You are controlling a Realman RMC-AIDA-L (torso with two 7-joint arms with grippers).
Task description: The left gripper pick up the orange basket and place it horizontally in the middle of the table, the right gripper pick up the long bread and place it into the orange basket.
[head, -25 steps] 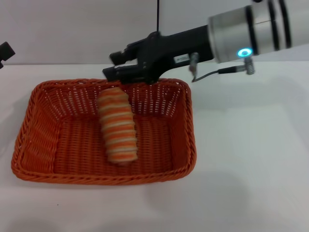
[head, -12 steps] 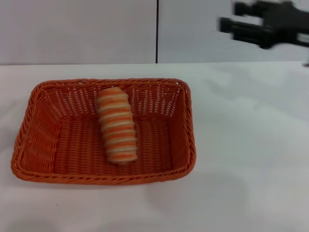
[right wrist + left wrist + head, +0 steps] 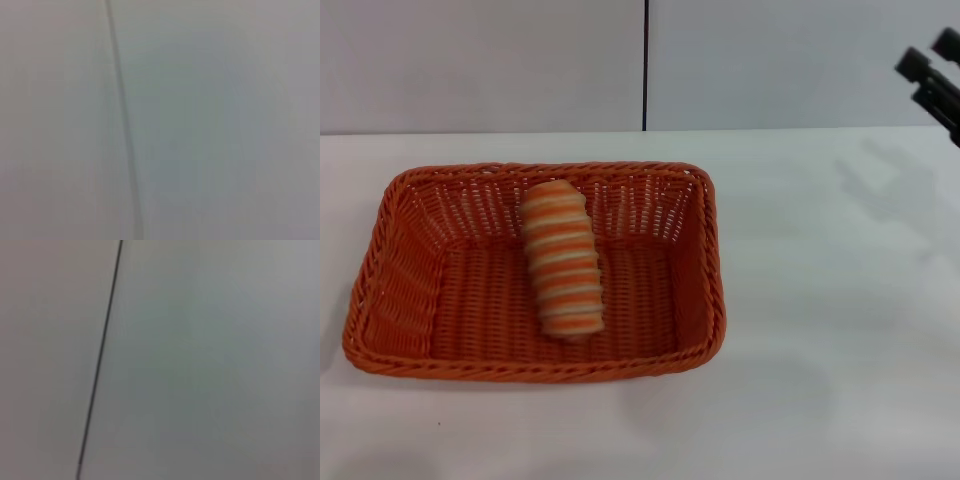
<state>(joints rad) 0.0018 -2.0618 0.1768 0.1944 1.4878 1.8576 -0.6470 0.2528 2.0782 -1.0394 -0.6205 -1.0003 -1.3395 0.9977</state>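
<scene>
The orange basket (image 3: 390, 300) lies lengthwise across the white table (image 3: 820, 330), left of centre in the head view. Inside it the long bread (image 3: 561, 258), striped orange and cream, rests on the basket floor, one end leaning toward the far wall. My right gripper (image 3: 928, 72) shows only as two black fingertips at the upper right edge, raised well away from the basket, jaws apart and empty. The left gripper is out of view. Both wrist views show only the grey wall (image 3: 210, 360) with its dark seam.
The grey wall (image 3: 480, 60) with a dark vertical seam (image 3: 646, 60) stands behind the table. White tabletop stretches to the right of the basket and in front of it.
My right gripper has pulled back from above the basket's far rim, to the right, almost out of the head view. The bread and basket have stayed put.
</scene>
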